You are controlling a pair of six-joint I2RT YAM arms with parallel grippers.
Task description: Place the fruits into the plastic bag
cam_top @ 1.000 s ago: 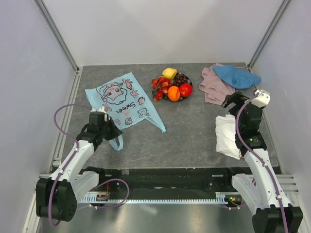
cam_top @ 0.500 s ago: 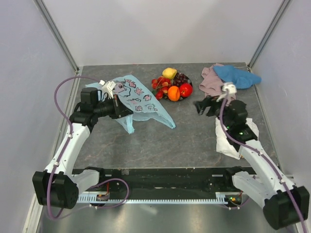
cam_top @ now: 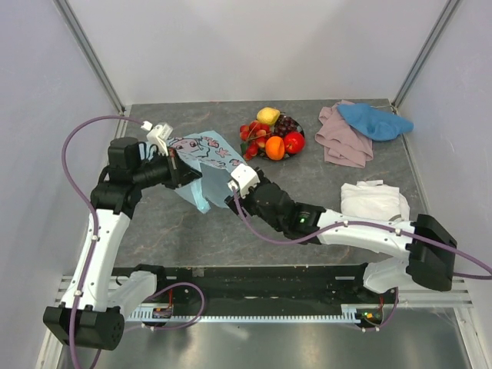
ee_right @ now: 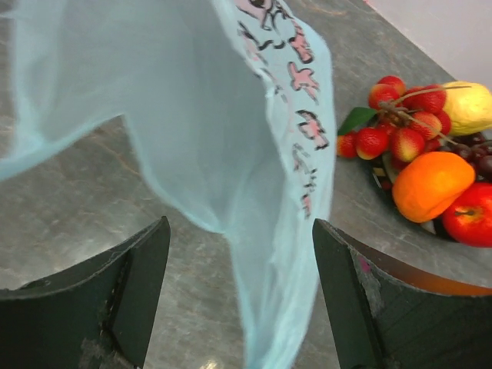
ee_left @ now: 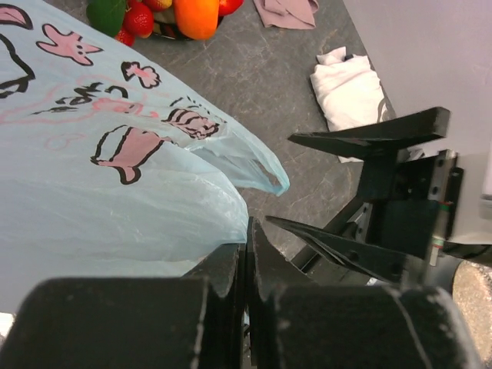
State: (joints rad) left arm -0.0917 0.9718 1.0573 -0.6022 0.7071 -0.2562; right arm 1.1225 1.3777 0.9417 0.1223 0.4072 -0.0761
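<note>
Where the right arm stood at the right of the table (cam_top: 307,184) half a second ago, the top view now shows it reaching across the middle. The right tool (cam_top: 231,198) is just beside the hanging edge of the plastic bag (cam_top: 201,157). The left tool (cam_top: 183,171) holds the bag off the table, more bunched than before. The white cloth (cam_top: 373,201) now lies uncovered. The pink cloth (cam_top: 342,138) and blue cloth (cam_top: 373,121) lie far right. The fruits (cam_top: 270,134) sit on a plate (cam_top: 278,158) beyond the bag.

Left wrist view: the left tool's fingers press together, pinching the bag's edge, with the right tool opposite.

Right wrist view: the right tool's fingers are spread, and the bag hangs between them. An orange (ee_right: 430,184), apple (ee_right: 469,215), lemon (ee_right: 467,108) and strawberries (ee_right: 400,138) lie at right.
</note>
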